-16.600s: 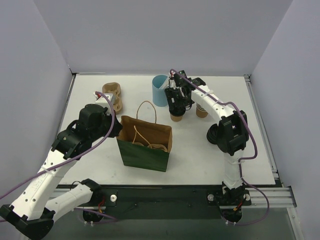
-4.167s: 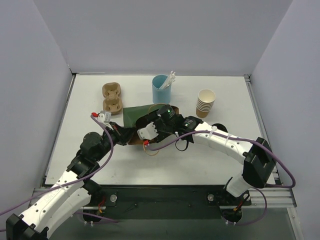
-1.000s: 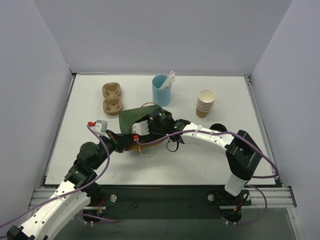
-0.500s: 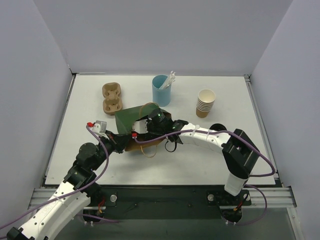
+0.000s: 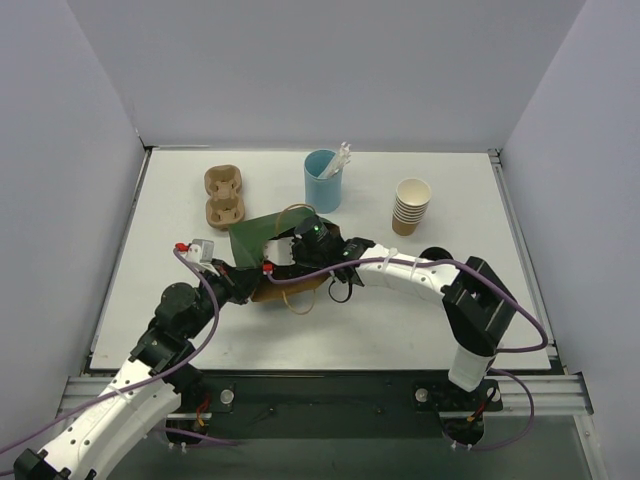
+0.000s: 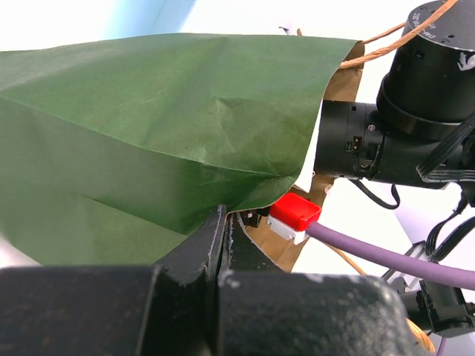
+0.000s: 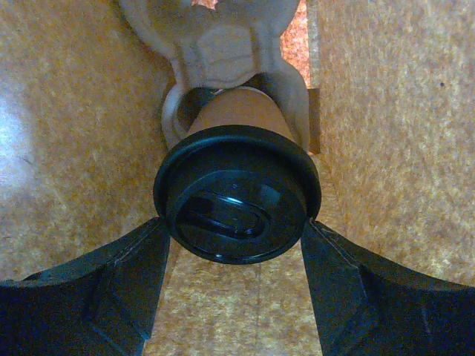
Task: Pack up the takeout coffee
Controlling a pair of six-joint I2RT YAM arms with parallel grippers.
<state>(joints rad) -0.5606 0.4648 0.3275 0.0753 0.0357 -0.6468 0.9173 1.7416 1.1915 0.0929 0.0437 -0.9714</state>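
Green paper, matte and creased, makes up the bag, which lies on its side near the middle of the tabletop. Its mouth is turned toward the near and right edges, and its tan fibrous lining shows. The left gripper has its jaws pinched together on the bag's upper lip, holding the mouth up and open. The right gripper reaches in through that mouth. Its jaws stand wide and press on either side of the takeout coffee at the lid.

The cup lies straight ahead of the right jaws, deep inside the bag. Its glossy round black lid faces the wrist, and its smooth tan-brown paper body tapers away from it. The cup's long axis therefore runs along the line of the jaws' reach. Its base meets a round pocket of the moulded pulp carrier at the bag's far end. Whether it is fully seated there cannot be told.

The right arm is plainly the one on the cup, while the left only tends the bag. The next move probably calls for a straight push along that axis, then a release without tipping the cup sideways.
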